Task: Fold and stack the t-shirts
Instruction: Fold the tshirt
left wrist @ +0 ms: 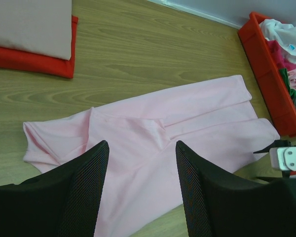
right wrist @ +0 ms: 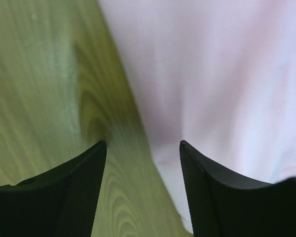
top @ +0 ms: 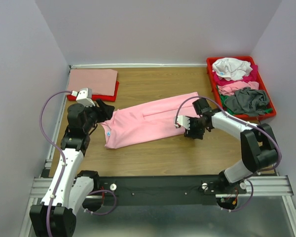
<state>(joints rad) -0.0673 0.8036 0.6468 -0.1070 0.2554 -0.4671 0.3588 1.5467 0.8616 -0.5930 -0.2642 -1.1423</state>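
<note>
**A:** Wood desk [top: 153, 84], grey walls. Pink t-shirt [top: 148, 123] lay mid-frame as a long strip running lower left to upper right, sides already folded in.

**B:** Fingers?

**A:** Left fingers [left wrist: 96, 163] stood apart above the strip's left end, nothing between them. Right fingers [right wrist: 96, 158] were apart too, straddling the hem at the lower right, one over bare wood, one over cloth. Both empty.

**B:** So the cross fold was up?

**A:** My read, yes. Pinch all layers at one end, lift low, carry it over to the other end, keep the edges square. Right needed to shift further onto the cloth before closing, or it risked nipping one layer or just wood.

**B:** Stack target?

**A:** Probably the folded salmon shirt [top: 91, 81], upper left. Loose shirts [top: 237, 81] sat in the red tray [top: 209, 79], upper right.
</note>
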